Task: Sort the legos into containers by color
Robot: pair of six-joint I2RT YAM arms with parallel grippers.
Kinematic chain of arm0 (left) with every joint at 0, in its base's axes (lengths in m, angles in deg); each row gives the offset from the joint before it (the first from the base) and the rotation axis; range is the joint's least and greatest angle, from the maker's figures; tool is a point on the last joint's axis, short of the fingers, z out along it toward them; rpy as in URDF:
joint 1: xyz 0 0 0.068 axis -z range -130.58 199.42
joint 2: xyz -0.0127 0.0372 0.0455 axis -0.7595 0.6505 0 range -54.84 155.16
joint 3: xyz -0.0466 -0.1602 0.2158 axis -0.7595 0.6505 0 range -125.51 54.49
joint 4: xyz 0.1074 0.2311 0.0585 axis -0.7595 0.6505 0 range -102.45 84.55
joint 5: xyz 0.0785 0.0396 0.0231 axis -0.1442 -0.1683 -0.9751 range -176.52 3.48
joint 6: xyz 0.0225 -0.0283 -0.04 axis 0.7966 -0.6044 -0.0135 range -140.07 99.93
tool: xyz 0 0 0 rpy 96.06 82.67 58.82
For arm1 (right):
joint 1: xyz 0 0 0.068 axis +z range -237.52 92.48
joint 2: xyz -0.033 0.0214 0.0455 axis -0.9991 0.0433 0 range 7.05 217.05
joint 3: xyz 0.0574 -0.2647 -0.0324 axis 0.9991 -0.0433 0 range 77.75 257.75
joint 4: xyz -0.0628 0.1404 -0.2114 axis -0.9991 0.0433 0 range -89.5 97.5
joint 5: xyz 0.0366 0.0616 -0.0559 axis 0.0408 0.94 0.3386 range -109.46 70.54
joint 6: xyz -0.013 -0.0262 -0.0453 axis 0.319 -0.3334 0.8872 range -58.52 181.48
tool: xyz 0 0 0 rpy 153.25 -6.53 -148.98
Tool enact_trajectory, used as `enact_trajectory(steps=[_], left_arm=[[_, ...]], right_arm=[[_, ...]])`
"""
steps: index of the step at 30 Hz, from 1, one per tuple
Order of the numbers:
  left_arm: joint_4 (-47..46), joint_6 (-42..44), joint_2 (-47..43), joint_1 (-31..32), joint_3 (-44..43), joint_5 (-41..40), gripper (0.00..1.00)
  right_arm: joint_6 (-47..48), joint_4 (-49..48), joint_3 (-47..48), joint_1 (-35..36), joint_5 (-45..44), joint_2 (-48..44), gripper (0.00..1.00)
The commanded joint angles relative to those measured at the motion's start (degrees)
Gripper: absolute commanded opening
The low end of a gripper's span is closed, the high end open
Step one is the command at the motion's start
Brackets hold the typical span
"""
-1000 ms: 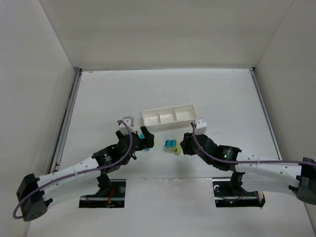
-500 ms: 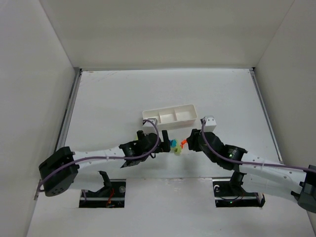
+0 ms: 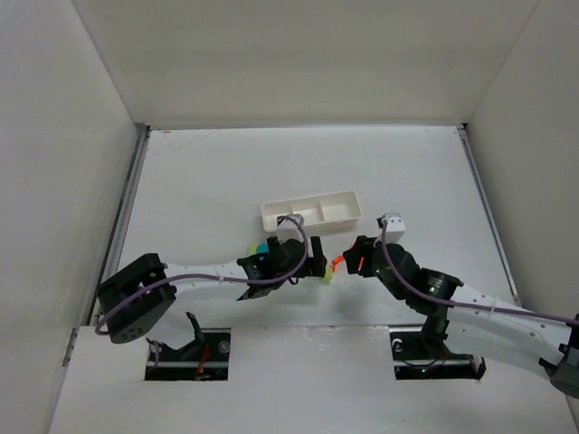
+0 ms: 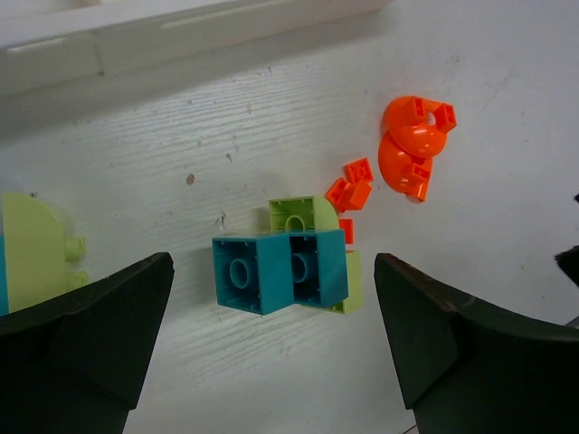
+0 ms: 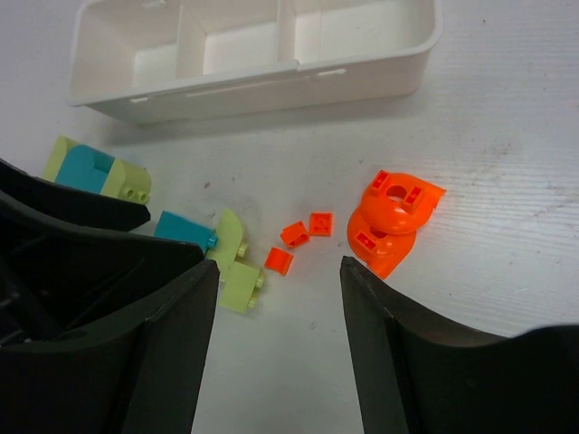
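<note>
Since the left gripper (image 4: 273, 271) hangs with its jaws spread wide and empty on either side of the cyan brick (image 4: 244, 276), closing now could also pinch the yellow-green pieces (image 4: 300, 215) pressed against it (two colours, one bin). The right gripper (image 5: 280, 269) is likewise unclenched, holding nothing, above the small orange bits (image 5: 320, 222) beside the orange domed pieces (image 5: 389, 221). The two sit close and may collide, scattering bricks. All of these lie on the table (image 5: 507, 136), just before the white tray (image 5: 262, 89), whose three compartments look empty.
</note>
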Motion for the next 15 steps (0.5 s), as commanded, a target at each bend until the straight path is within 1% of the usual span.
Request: enact_trajectory(steps=[1,6,11,15], left_arm=[[-2.6,-0.7,1.8,0.0,-2.6,0.8,0.93],[-3.5,-1.0,4.4,-0.3,-3.1,0.8,0.89],[-5.6,-1.6,5.3,-0.4,-2.4,0.9,0.82],[-7.9,-1.7,5.3,-0.4,-1.2,0.6,0.70]], right_arm=[[-1.0,-2.8,-0.6,-0.8,0.6,-1.7,0.63],[-1.0,-3.1,-0.8,-1.7,2.0,-2.3,0.63],[-1.0,-3.4,-0.8,-1.7,2.5,-1.6,0.63],[-1.0,-3.7,-0.7,-1.6,2.5,-0.9,0.63]])
